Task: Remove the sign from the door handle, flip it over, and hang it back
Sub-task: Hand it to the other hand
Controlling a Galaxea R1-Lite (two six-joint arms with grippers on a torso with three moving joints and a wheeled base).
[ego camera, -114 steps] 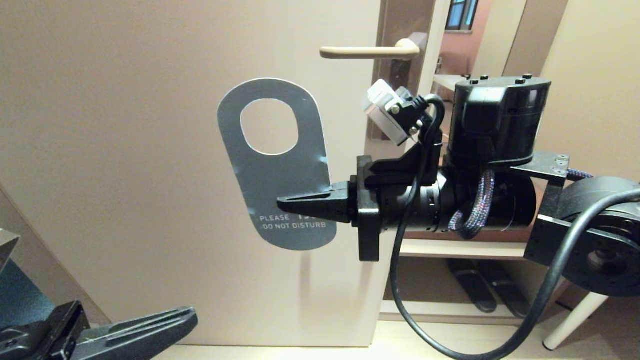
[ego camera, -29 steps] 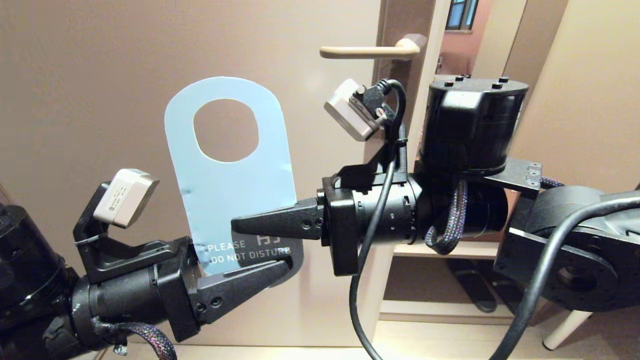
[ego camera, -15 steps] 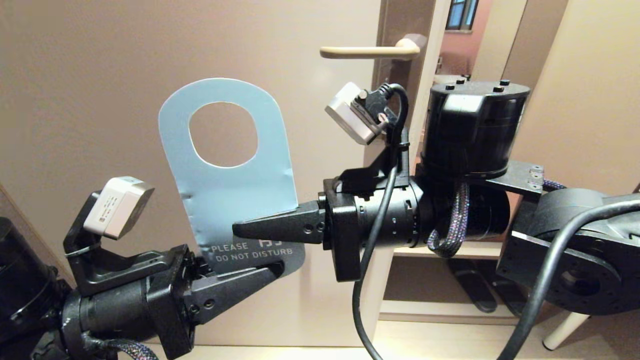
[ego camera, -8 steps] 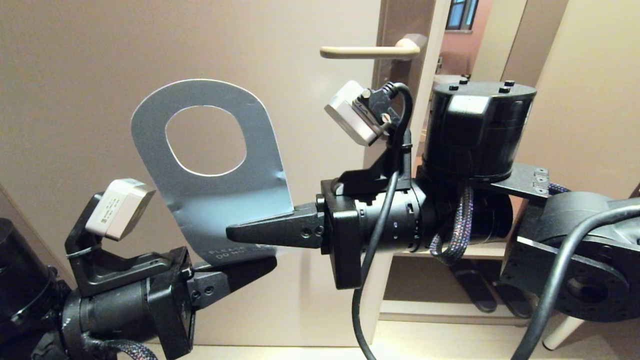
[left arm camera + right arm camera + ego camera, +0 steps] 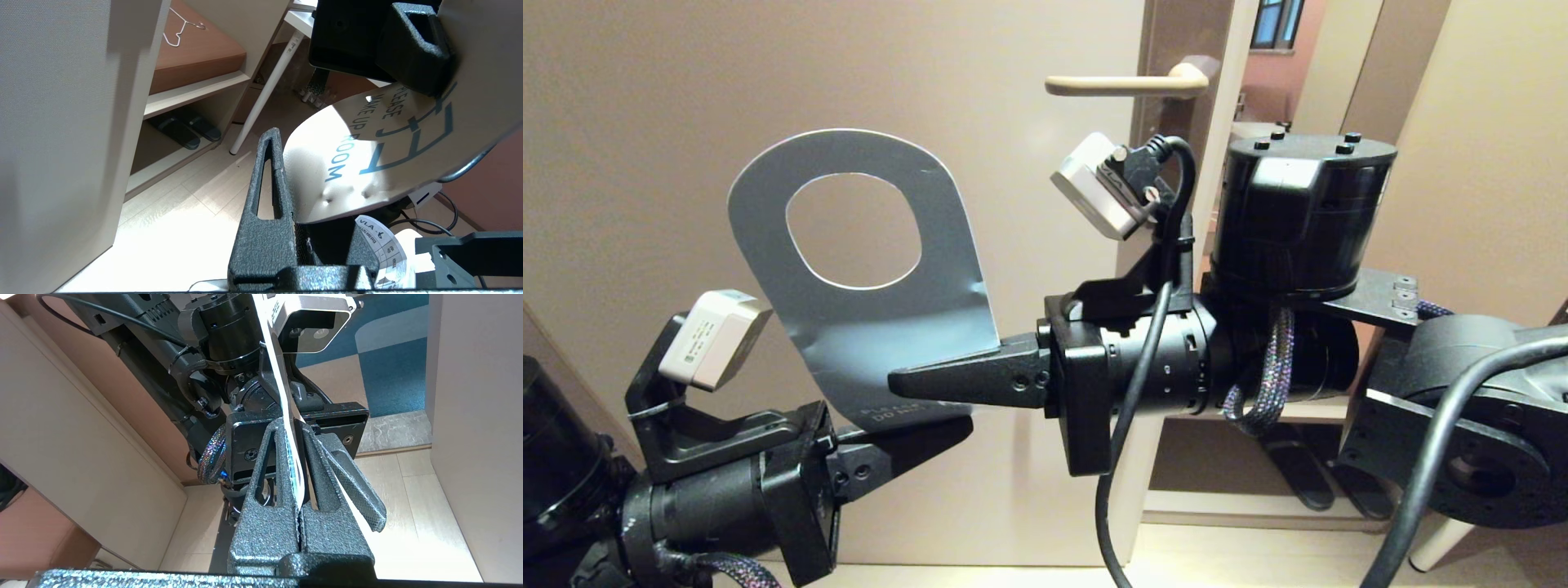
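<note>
Held up in air: sign (image 5: pixel 866 318), thin dented card, grey face forward, white face behind, well below door handle (image 5: pixel 1123 83). Right gripper (image 5: pixel 907 384) clamped on lower edge. Left gripper (image 5: pixel 947 429) beneath, fingers apart around bottom end. Advised: firm left pinch before right release; card flexed easily.

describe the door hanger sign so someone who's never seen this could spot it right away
Start at the big beige door with its champagne handle at the upper right. Below and left of that handle, between the two black grippers, a thin flat card is held up in the air: the sign. It is the only grey-blue thing with a large oval hole.
</note>
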